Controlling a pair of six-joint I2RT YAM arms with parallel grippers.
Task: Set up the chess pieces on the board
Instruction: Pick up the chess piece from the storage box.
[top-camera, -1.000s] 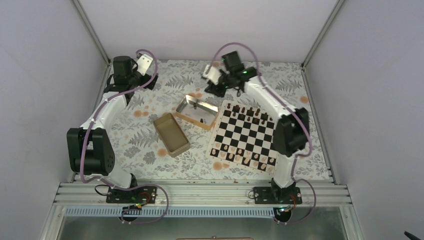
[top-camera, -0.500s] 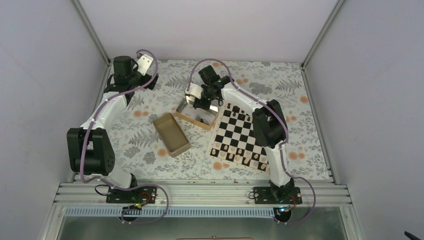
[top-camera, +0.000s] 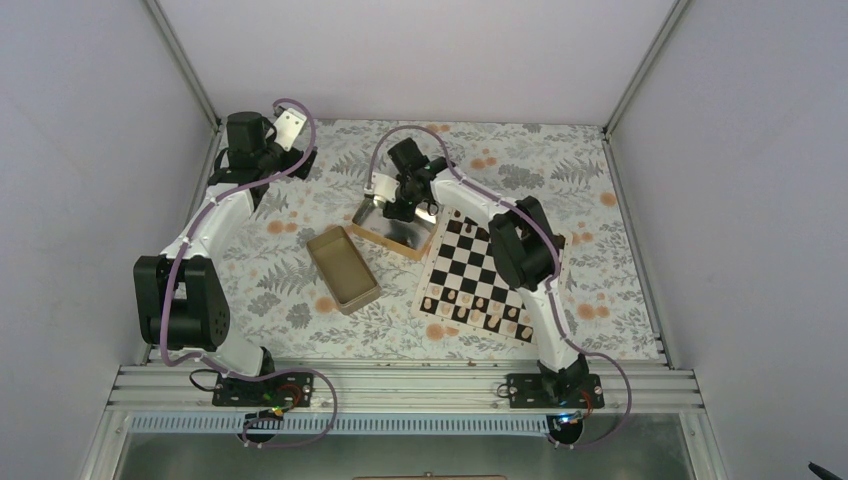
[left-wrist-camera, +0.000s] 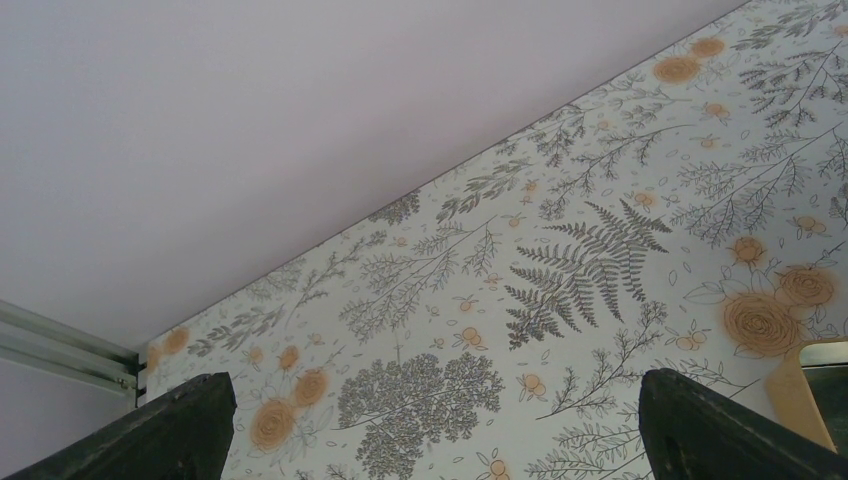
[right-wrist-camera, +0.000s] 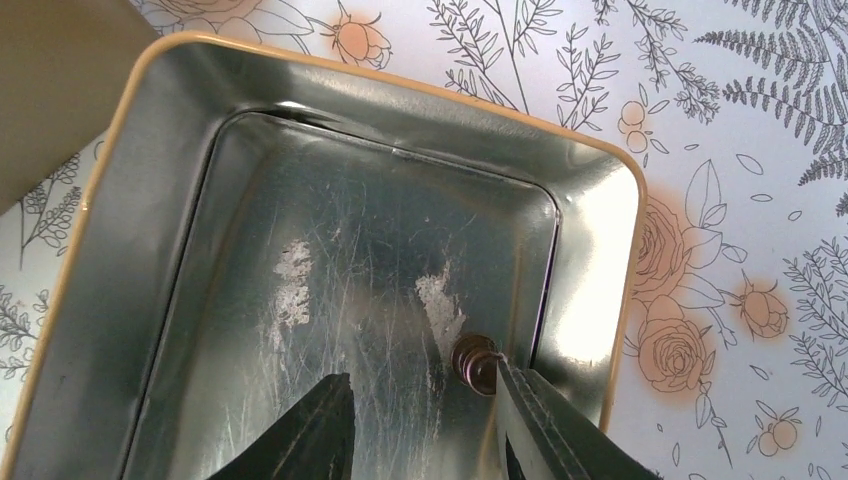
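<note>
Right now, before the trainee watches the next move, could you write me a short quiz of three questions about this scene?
1. True or false: the left gripper is shut and holds something.
2. The right gripper hangs over: A) the black-and-white square chessboard; B) the open rectangular golden tin box with a shiny metal inside; C) the bare flowered tablecloth.
3. How many dark brown wooden chess pieces can you see inside that tin box?

Key: 1 false, it is open and holds nothing; 2 B; 3 one, close beside one finger of the right gripper.
</note>
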